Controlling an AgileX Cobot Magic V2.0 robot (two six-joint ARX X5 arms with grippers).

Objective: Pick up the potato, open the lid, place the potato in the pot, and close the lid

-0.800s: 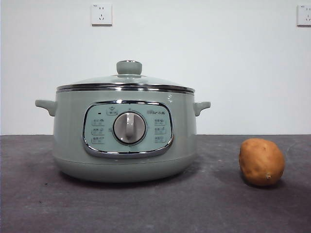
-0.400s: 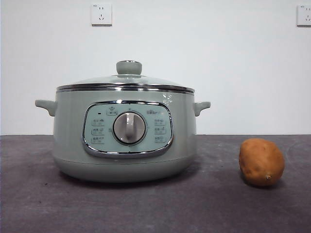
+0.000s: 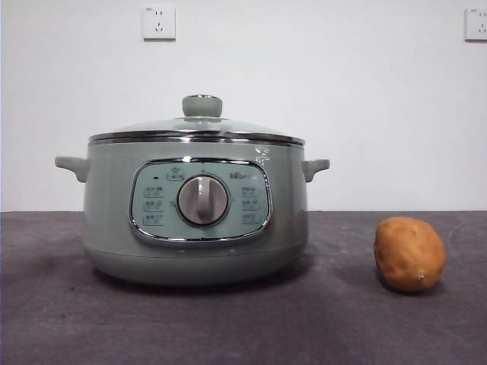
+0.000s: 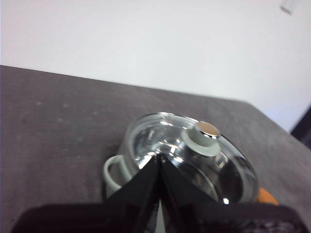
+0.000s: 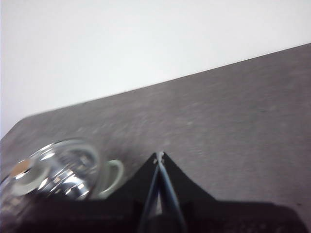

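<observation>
Nothing started yet, by the look of it: step in hand is picking up the potato (image 3: pixel 409 254).

It sits alone on the dark bench (image 3: pixel 342 327), toward the right edge, well apart from the pot (image 3: pixel 196 205). The lid (image 3: pixel 199 126) is seated on the pot, knob up.

Left gripper (image 4: pixel 159 162) is up high, short of the pot, w/ jaws pinched together, nothing between them. Right gripper (image 5: pixel 159 156) is also up high, jaws closed to a sliver and empty, over bare bench beside the pot's handle. Neither arm shows in the front view.

Doing it well, imo:
- Right arm looks better placed for the potato; left stays back from the lid knob.
- Open jaws wide first; the potato is rounded and smooth, so grip across its narrow middle, low enough not to squirt it out.
- Come straight down, avoid nudging; it could roll.
</observation>
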